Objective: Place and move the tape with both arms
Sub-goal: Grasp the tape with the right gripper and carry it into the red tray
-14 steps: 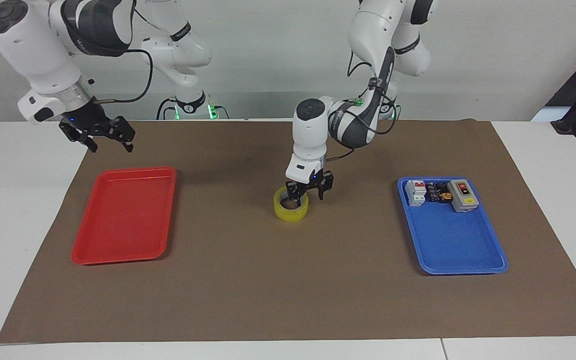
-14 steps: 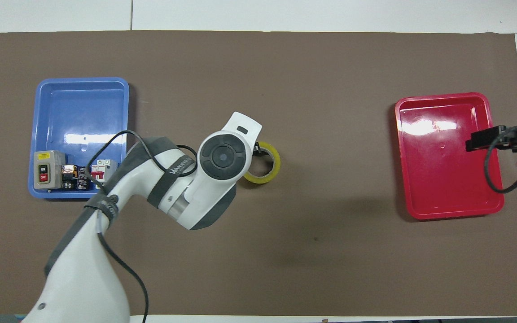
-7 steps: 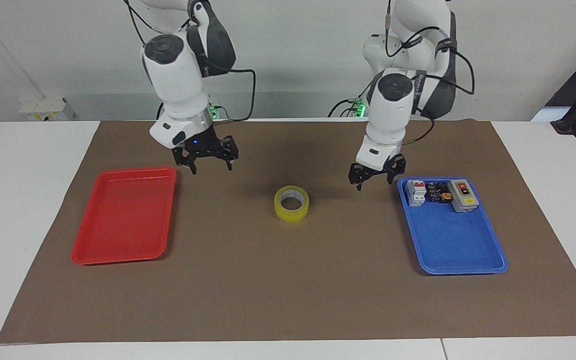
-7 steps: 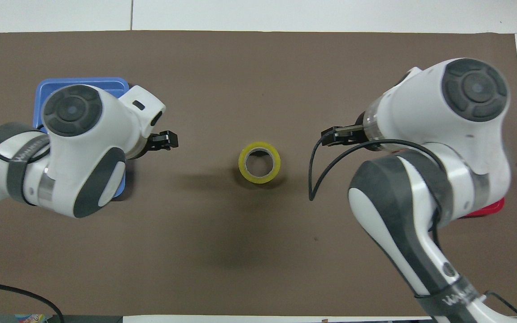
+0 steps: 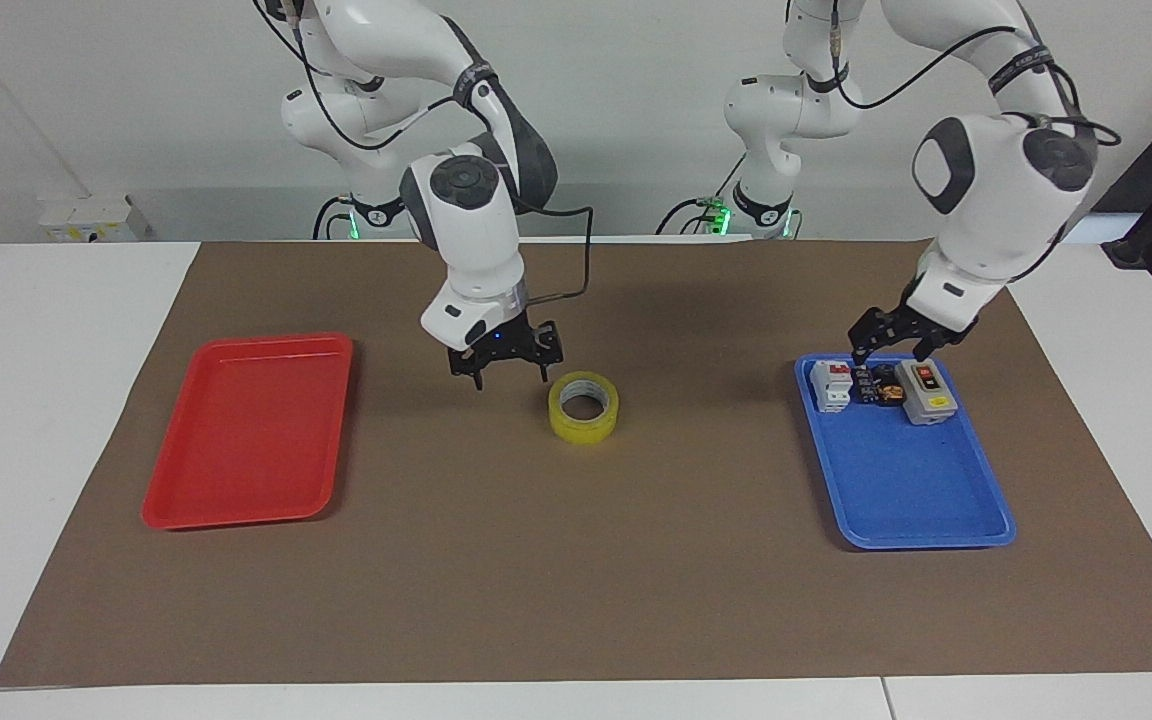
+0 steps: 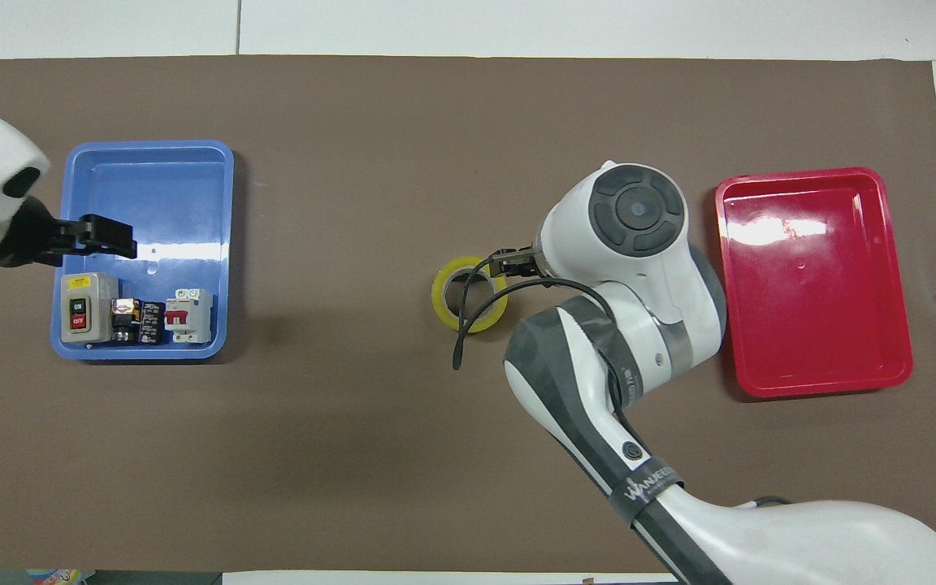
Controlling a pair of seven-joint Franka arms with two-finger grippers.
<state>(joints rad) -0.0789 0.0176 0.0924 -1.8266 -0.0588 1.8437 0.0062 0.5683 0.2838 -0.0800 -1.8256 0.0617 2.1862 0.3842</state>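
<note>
The yellow tape roll (image 5: 584,406) lies flat on the brown mat at the table's middle, and nothing holds it. It also shows in the overhead view (image 6: 469,294). My right gripper (image 5: 511,377) is open and empty. It hangs well above the mat just beside the tape, toward the right arm's end. In the overhead view the right gripper (image 6: 510,262) overlaps the roll's rim. My left gripper (image 5: 887,354) is open and empty, over the blue tray (image 5: 911,495) near the switches. It also shows in the overhead view (image 6: 106,236).
The blue tray (image 6: 151,183) holds a grey on/off switch box (image 6: 82,307), a white-and-red breaker (image 6: 188,314) and small parts at its end nearer the robots. A red tray (image 5: 246,430) lies at the right arm's end of the mat.
The left gripper let go of the tape and drew back to over the blue tray. The right arm swung from past the red tray in to beside the tape. The tape stayed put.
</note>
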